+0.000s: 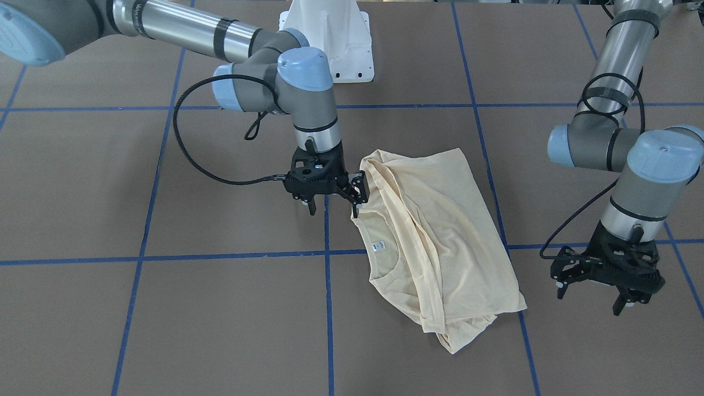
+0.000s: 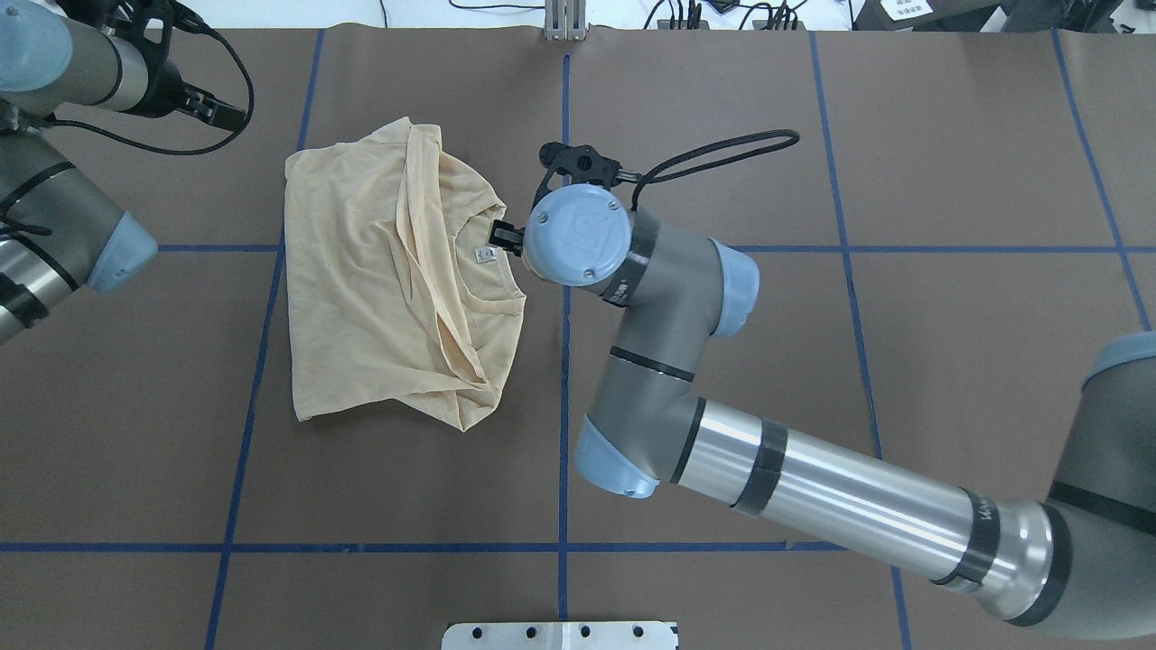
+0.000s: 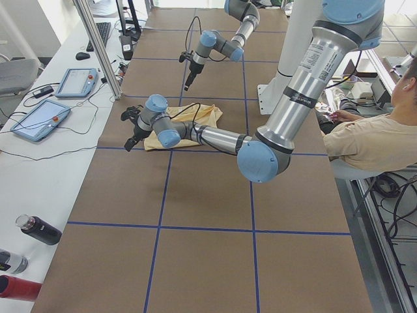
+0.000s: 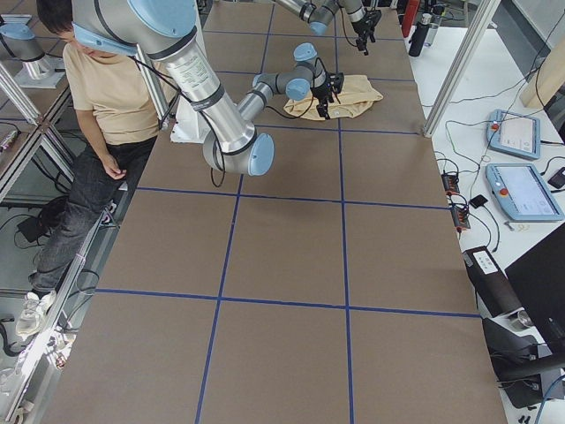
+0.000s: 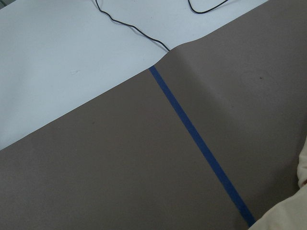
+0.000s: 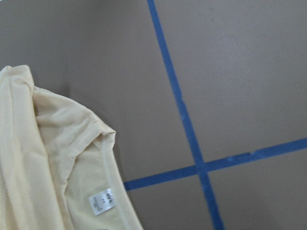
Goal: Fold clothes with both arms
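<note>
We begin with the right tool (image 1: 334,208), just left of centre in the front-facing view. Its two fingers stand wide apart and point down at the desk (image 1: 165,330), with nothing held between them. One finger (image 1: 357,192) sits right at the edge of the shirt (image 1: 440,236), by the shoulder; we cannot tell whether it touches the cloth. The right arm (image 1: 308,104) reaches in from the upper left of that frame.

The left tool (image 1: 591,297) hangs at the lower right of the same view. It is spread open too and empty, clear of the shirt's far side. The left arm (image 1: 621,66) comes down to it from the upper right corner.

The shirt is pale cream-yellow and lies folded over on itself in a slanted oblong at the middle of the frame. Long creases run down it, and the cloth is bunched at the lower corner. The neckline faces the right tool, and a small white label (image 1: 377,246) shows inside it.

In the right wrist view the collar and label fill the lower left. Two blue tape lines (image 6: 201,167) cross on the brown desk beside them.
</note>
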### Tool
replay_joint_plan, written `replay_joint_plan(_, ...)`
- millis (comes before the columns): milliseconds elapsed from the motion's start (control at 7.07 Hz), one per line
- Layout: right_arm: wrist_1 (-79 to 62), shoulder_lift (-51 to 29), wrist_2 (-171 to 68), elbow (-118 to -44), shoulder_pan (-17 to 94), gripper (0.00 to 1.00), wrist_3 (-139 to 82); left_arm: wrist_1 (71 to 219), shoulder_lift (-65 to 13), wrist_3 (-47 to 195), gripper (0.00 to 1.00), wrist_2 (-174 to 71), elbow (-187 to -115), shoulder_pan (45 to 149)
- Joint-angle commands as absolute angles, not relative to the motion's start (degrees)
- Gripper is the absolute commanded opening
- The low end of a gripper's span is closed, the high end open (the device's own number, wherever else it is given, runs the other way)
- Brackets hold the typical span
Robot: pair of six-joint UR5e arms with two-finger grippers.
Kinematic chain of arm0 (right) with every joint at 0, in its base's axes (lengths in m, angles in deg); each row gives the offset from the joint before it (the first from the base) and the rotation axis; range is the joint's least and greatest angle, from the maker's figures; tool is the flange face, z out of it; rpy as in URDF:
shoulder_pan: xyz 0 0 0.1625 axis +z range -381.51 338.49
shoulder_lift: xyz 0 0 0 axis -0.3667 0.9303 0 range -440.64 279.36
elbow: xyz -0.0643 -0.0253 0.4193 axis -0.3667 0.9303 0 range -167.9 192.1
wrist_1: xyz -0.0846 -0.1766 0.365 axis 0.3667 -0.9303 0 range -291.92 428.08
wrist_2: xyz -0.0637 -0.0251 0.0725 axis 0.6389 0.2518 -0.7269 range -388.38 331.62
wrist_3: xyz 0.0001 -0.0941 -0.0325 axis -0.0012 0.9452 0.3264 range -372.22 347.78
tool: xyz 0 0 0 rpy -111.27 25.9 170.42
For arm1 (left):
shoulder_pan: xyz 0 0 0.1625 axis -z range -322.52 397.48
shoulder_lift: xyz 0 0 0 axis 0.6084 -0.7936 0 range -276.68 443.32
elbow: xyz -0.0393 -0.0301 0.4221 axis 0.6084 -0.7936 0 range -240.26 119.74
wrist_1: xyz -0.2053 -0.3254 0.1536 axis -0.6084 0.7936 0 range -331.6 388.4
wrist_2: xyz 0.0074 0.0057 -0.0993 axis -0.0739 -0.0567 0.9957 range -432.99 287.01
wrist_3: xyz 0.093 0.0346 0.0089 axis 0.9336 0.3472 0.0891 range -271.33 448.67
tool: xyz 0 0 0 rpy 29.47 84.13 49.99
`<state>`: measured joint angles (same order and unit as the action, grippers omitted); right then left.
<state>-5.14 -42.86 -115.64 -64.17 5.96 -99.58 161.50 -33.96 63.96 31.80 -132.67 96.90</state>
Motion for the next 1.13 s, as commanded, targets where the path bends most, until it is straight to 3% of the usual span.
replay_joint_plan(0, -5.1, -47.9, -113.0, -58.0, 2.9, 0.79, -104.0, 161.6, -33.8, 62.7, 1.00, 31.9, -133.0, 96.9)
replay_joint_plan(142, -5.2, -48.0, -112.1, -56.6, 2.6, 0.74, -103.2, 161.6, -33.8, 62.7, 1.00, 31.9, -133.0, 96.8)
replay_joint_plan(991, -5.3, -47.8, -110.7, -54.3, 1.5, 0.69, -98.7, 161.6, -33.8, 61.9, 1.00, 31.9, -132.9, 96.6)
